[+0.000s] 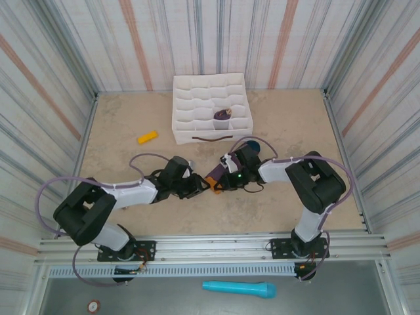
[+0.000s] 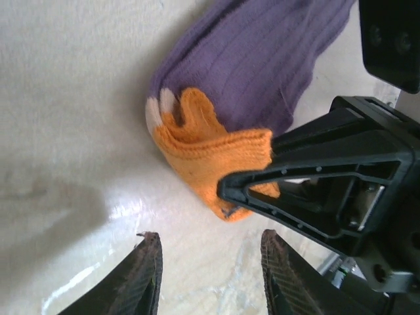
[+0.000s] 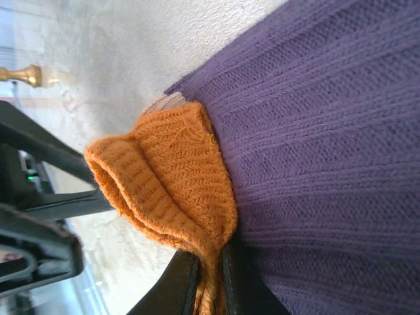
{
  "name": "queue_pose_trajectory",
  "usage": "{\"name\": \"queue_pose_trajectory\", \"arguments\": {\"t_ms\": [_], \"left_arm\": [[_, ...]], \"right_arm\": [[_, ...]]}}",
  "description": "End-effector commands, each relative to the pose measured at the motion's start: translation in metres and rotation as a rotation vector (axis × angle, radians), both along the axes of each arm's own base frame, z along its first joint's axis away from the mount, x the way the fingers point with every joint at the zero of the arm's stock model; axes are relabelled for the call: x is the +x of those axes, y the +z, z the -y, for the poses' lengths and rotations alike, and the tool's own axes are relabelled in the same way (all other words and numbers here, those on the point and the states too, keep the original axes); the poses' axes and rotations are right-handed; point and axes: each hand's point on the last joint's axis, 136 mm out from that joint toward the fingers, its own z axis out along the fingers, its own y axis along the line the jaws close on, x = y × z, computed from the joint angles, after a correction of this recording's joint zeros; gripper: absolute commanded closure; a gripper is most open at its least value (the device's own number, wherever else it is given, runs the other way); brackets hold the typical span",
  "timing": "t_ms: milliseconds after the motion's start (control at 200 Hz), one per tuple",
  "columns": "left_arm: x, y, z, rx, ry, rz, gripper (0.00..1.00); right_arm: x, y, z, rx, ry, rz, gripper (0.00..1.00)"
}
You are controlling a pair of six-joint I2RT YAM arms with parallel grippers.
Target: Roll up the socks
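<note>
A pale, stone-look table [image 1: 295, 125] sits inside striped walls [image 1: 65, 52], with a white divider box [image 1: 190, 136] at its far middle.

Farthest on the near side of the box, a teal cylinder [image 1: 238, 289] lies on the grey ledge beyond the metal rail [image 1: 216, 243] where the arm bases are bolted.

Closer to the box, the two arms reach inward and meet in front of its front wall. The left gripper [image 1: 202, 186] [image 2: 211, 269] is spread: its two ribbed fingers [image 2: 147, 275] stand apart over bare table, holding nothing, just short of the fabric.

The socks [image 1: 213, 176] [image 2: 262, 65] [image 3: 315, 131] lie on the table just in front of the box, between the two grippers. They are purple ribbed knit, laid out lengthwise in a long strip. The orange cuff [image 2: 210, 151] [image 3: 170, 177] is folded over on itself in layers at the end toward the left arm. Small whitish patches show where the cuff meets the purple.

The right gripper [image 1: 220, 178] [image 3: 209, 282] is pressed together on the socks, a fold of orange cuff pinched between its dark fingers [image 3: 180, 289]. In the left wrist view its black frame [image 2: 315, 190] overlaps the cuff's edge.

To the left of the box, well apart from it, a yellow-orange marker [image 1: 147, 136] lies on the table. Inside the box, in a compartment toward its right front, sits a small purple bundle [image 1: 223, 117].
</note>
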Motion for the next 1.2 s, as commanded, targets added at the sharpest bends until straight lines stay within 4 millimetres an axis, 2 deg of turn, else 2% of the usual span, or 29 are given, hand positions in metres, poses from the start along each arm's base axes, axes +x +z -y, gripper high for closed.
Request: {"name": "queue_pose_trajectory", "arguments": {"t_ms": [0,185,401,731,907,1012,1102,1192], "left_arm": [[0.019,-0.005,-0.002,0.026,0.031,0.089,0.58],[0.035,-0.002,-0.002,0.029,0.067,0.153,0.58],[0.036,-0.014,-0.002,0.053,0.062,0.129,0.64],[0.039,-0.026,0.001,0.045,0.081,0.104,0.67],[0.039,-0.035,0.005,0.047,0.085,0.075,0.74],[0.036,-0.037,0.003,0.056,0.099,0.051,0.81],[0.035,-0.034,-0.003,0.088,0.11,0.037,0.89],[0.034,-0.023,-0.007,0.134,0.105,0.026,0.92]], "right_arm": [[-0.024,-0.032,0.016,-0.091,-0.045,-0.235,1.0],[-0.025,-0.045,0.023,-0.144,-0.069,-0.304,1.0],[-0.025,-0.051,0.026,-0.132,-0.102,-0.358,1.0],[-0.016,-0.046,0.023,-0.1,-0.12,-0.369,1.0],[-0.013,-0.043,0.023,-0.088,-0.125,-0.365,1.0],[-0.008,-0.039,0.027,-0.109,-0.13,-0.314,0.92],[-0.003,-0.027,0.03,-0.117,-0.128,-0.235,0.76],[0.004,-0.013,0.037,-0.15,-0.134,-0.133,0.62]]}}
